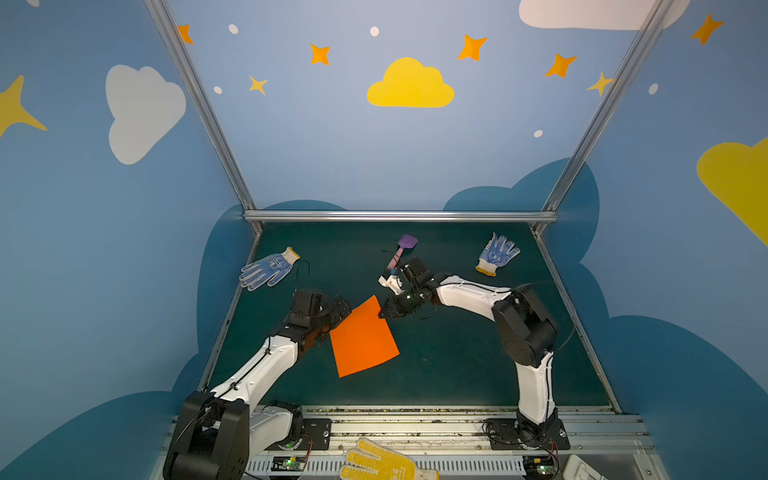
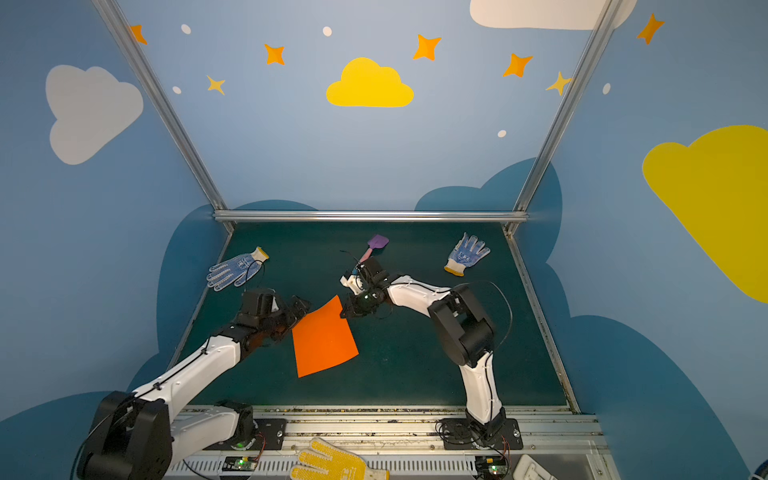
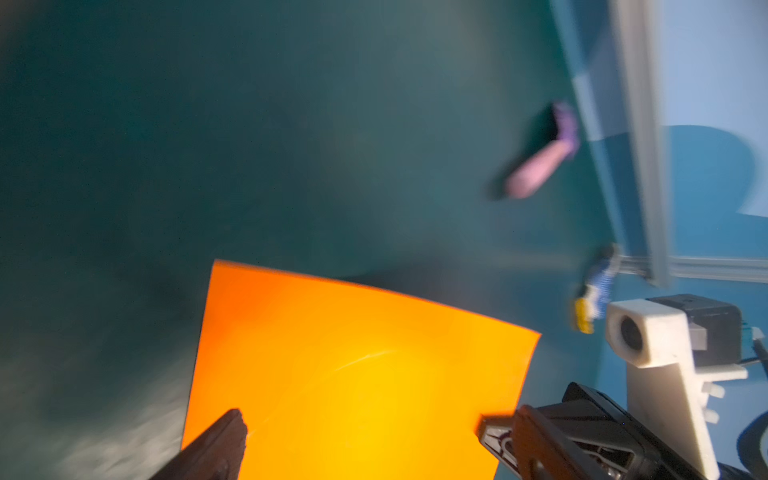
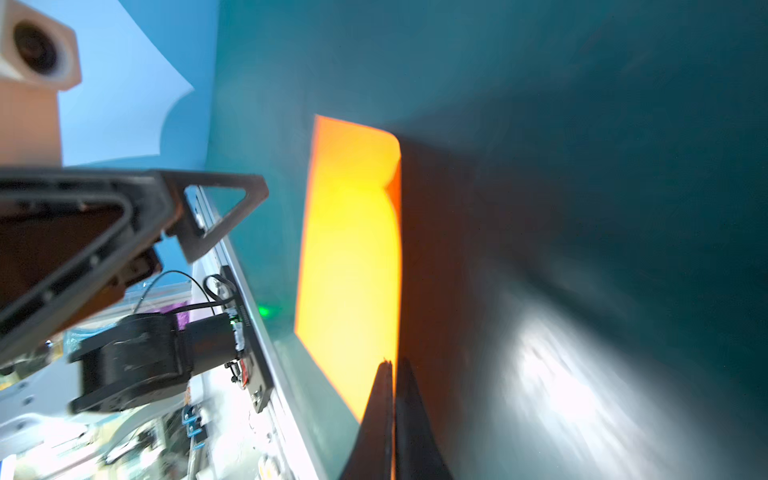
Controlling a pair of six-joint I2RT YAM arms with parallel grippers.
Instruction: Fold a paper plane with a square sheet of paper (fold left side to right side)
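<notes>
Near the middle of the green bench, an orange sheet of paper, unfolded, one corner pointing toward the far rail in both top views.

Right hand clamped on the sheet's right edge, just below that far corner. In the right wrist view, fingers pressed together on the paper, the gripped edge curling up off the bench with a dark shadow beside it.

Left hand spread wide at the sheet's left edge, gripping nothing; contact with the paper impossible to tell. In the left wrist view, the sheet bowed and glowing yellow-orange.

Beyond the right arm, a spatula with purple head and pink handle. A blue-dotted glove at the far left, a second blue-dotted glove at the far right, both well apart from the paper. A yellow dotted glove on the front rail.
</notes>
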